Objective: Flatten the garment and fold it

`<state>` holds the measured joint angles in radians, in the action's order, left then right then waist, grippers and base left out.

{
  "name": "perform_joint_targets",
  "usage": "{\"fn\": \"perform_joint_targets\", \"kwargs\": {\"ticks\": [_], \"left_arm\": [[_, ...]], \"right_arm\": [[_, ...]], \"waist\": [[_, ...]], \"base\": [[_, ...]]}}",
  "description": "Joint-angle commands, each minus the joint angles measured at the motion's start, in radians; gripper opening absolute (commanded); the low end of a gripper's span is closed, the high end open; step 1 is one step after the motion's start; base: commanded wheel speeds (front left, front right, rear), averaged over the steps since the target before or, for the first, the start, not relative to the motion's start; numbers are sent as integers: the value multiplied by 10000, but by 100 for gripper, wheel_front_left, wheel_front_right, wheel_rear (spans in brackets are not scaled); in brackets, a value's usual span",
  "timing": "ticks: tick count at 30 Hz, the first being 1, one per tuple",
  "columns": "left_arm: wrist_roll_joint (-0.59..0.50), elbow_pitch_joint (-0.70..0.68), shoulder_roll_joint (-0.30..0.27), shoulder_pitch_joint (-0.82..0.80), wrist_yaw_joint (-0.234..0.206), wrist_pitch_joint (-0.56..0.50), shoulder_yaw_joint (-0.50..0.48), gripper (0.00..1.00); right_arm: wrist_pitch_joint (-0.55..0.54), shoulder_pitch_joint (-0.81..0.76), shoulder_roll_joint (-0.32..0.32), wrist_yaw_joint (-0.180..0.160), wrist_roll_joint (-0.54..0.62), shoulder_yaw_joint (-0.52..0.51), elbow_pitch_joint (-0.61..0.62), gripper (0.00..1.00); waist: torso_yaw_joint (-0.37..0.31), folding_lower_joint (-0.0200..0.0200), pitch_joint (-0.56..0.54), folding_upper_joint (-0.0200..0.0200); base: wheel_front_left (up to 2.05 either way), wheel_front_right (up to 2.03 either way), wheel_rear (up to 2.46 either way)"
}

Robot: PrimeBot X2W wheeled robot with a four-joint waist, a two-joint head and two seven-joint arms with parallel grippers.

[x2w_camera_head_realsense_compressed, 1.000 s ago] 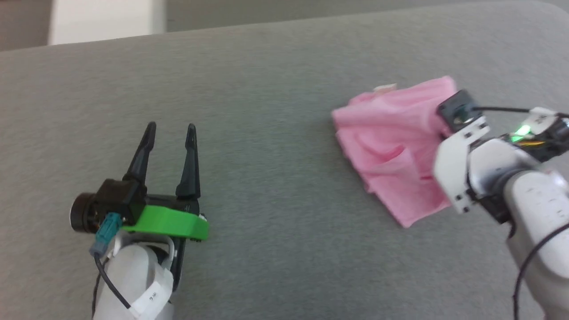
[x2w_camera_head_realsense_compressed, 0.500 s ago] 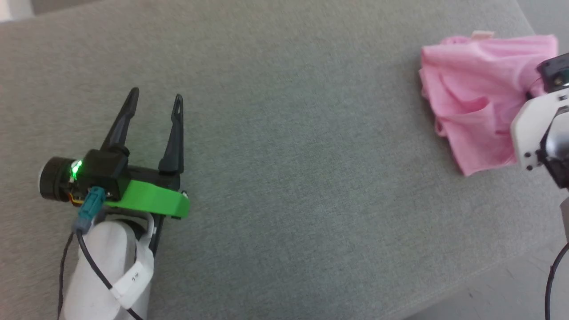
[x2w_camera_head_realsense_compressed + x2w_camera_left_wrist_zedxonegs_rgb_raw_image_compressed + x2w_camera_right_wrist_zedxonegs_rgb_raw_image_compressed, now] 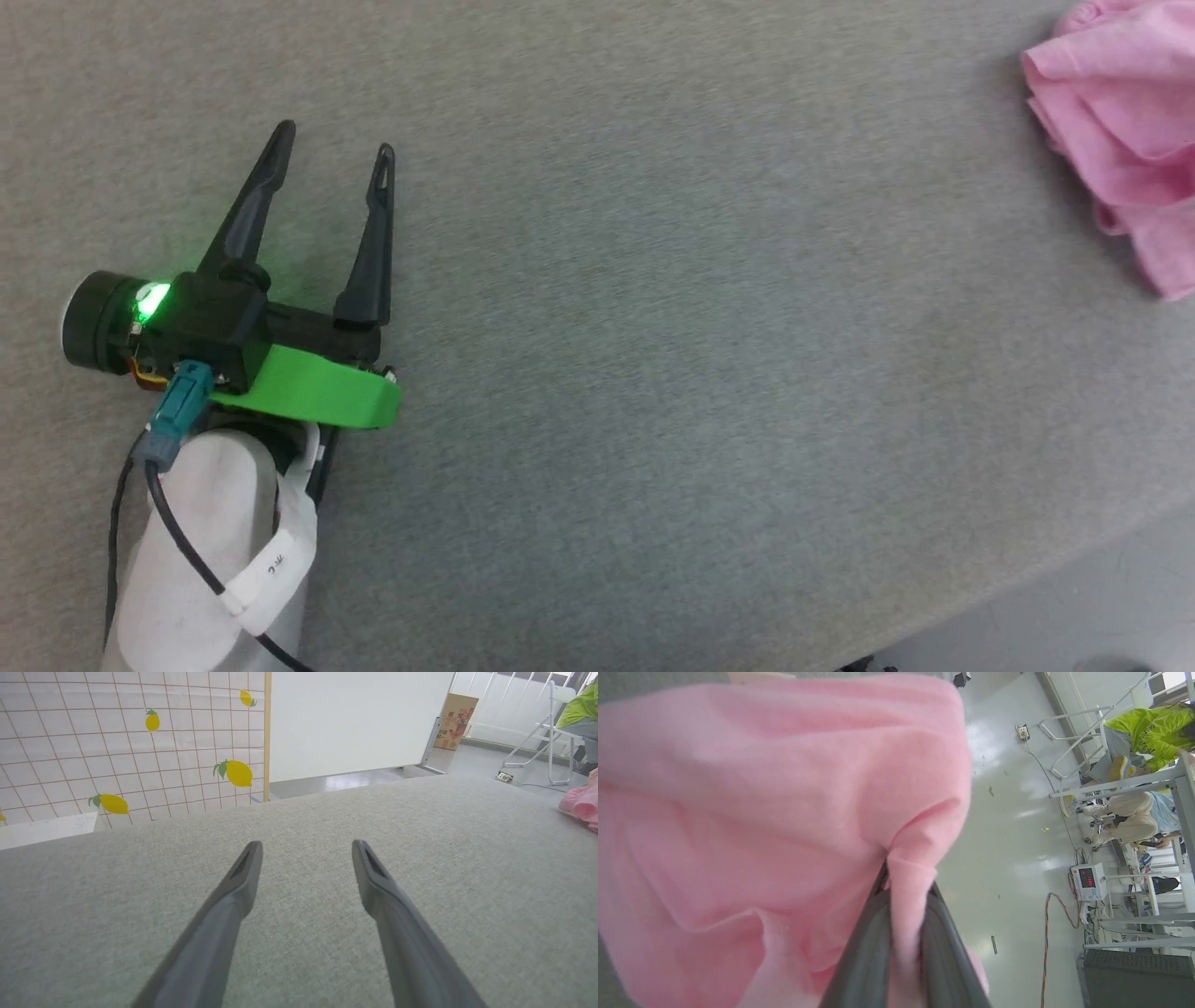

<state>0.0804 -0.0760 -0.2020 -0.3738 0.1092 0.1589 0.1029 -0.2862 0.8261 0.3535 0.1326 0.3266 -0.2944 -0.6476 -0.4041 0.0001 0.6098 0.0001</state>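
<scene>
- Pink cloth, the garment [image 3: 1116, 121], lies bunched and wrinkly at the far right edge of the head view, and the picture's edge cuts part of it off.
- It rests on the grey, fuzzy tabletop [image 3: 653, 327].
- The left gripper [image 3: 333, 142] is at the other side of the head view, well apart from the garment.
- Its two dark fingers [image 3: 247, 210] stand wide open, with nothing between them.
- A little green light [image 3: 149, 301] glows on the black camera by that wrist.
- In the left wrist view, the left gripper [image 3: 307, 845] hangs just over the bare tabletop [image 3: 444, 868], fingers spread.
- A small bit of the garment [image 3: 581, 805] peeks in at the right edge of that view.
- Past the tabletop is a screen with yellow lemons [image 3: 117, 742], a white board [image 3: 350, 718] and a cardboard box [image 3: 455, 721].
- In the right wrist view, the right gripper [image 3: 908, 879] is closed tight on a fold of the garment [image 3: 761, 812].
- The pink cloth is pinched between its two dark fingers [image 3: 864, 952] and bulges out big on the left side.
- Beside the cloth is a shiny pale floor [image 3: 1008, 835].
- A person in a bright yellow-green top [image 3: 1153, 728] sits far off.
</scene>
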Motion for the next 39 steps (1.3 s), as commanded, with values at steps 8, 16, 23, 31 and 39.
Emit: {"fn": "perform_joint_targets", "kwargs": {"ticks": [8, 16, 23, 31, 39], "left_arm": [[64, 230, -132, 99, -153, 157, -62, 100], [396, 1069, 312, 411, -234, 683, 104, 100], [785, 1781, 710, 1117, -367, 954, 21, 100], [1076, 2080, 1009, 1843, -564, 1022, -210, 100], [1246, 2089, 1258, 2399, -593, 1027, -486, 100]], "right_arm": [[362, 292, -293, -19, 998, -1251, -569, 100], [937, -228, -424, -19, 1164, -1718, -374, 100], [2289, -1293, -1104, -19, -503, -1420, 402, 100], [3811, -3494, -1803, -19, -2914, 378, 2486, 100], [4738, -5571, -2356, -19, -3892, 1892, 4375, 100]], "waist": [[540, -1, 25, -1], [863, -1, -1493, -1], [1387, -1, -3091, -1], [2253, -1, -4384, -1], [2971, -1, -5104, -1]], "base": [[0, 0, 0], [0, 0, 0], [0, 0, 0], [0, 0, 0], [0, 0, 0]]}}
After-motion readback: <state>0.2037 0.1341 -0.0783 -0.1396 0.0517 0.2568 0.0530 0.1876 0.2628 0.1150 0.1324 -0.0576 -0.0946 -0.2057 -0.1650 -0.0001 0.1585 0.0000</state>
